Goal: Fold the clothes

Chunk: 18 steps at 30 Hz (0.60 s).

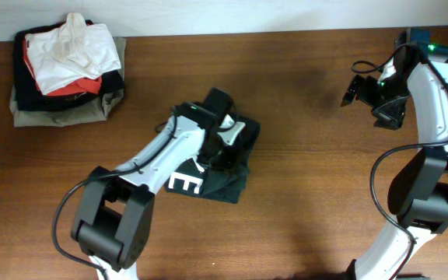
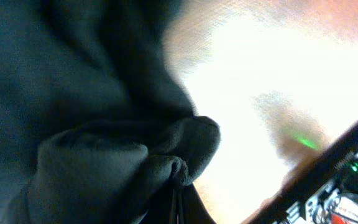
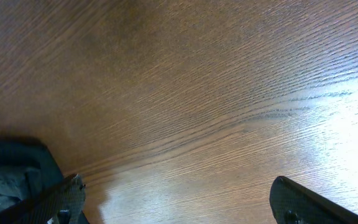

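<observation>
Blurred T-shirt (image 2: 73, 93), blown-out table (image 2: 247, 74) glare

Overhead: we look straight down on the surface (image 1: 302, 155) from well above, catching left arm (image 1: 162, 152), right arm (image 1: 434, 93) and the clothes pile (image 1: 64, 70) far left. Left wrist: we're jammed right against the black T-shirt (image 2: 73, 93), blurred, surface blown out behind. Right wrist: low, steeply down on bare surface, own fingers (image 3: 67, 196) at bottom edge. All three views share the black T-shirt and a patch of surface beside it.
</observation>
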Tool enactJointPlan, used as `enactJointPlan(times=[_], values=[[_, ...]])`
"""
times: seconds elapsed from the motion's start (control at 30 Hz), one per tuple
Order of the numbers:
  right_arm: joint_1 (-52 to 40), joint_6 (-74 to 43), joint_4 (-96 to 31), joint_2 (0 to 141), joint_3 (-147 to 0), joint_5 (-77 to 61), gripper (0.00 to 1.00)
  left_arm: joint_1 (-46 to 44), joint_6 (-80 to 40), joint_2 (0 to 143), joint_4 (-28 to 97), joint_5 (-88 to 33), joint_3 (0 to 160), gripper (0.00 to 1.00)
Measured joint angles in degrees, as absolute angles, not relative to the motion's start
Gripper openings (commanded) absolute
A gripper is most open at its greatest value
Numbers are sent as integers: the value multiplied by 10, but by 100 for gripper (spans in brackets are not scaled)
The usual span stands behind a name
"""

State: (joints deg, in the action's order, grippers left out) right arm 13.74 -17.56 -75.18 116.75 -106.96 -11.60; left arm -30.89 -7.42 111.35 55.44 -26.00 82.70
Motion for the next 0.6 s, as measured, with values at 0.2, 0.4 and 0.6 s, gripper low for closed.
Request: enactJointPlan(times=[0.2, 0.4, 0.6], values=[[137, -175, -752, 1167, -1070, -116, 99, -396, -70, 1114, 574, -277, 827, 48], [137, -176, -752, 1167, -1070, -116, 99, -407, -62, 1115, 637, -272, 891, 50], [137, -176, -752, 1167, -1070, -116, 99, -342, -55, 1120, 675, -170, 1069, 71]])
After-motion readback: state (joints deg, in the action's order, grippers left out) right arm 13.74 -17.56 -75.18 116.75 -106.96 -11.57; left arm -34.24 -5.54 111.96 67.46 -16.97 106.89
